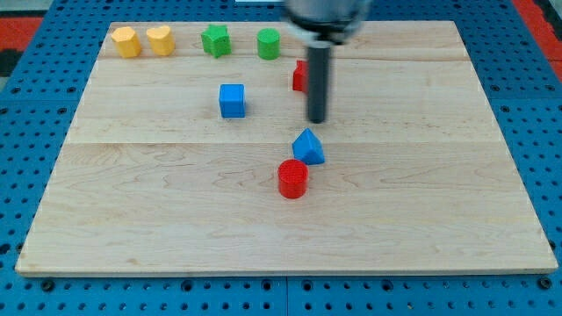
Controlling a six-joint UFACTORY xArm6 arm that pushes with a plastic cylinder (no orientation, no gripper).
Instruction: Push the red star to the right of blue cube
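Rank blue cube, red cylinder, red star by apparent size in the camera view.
1. red cylinder, though it sits nearer the view's bottom, so nearness may inflate it.
2. blue cube, close to it.
Red star: mostly hidden behind the rod, cannot rank.

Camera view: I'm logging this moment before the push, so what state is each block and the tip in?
red star: partly hidden behind rod
my tip: in front of the star, touching unclear
blue cube: free, left of star
blue triangular block: touching red cylinder
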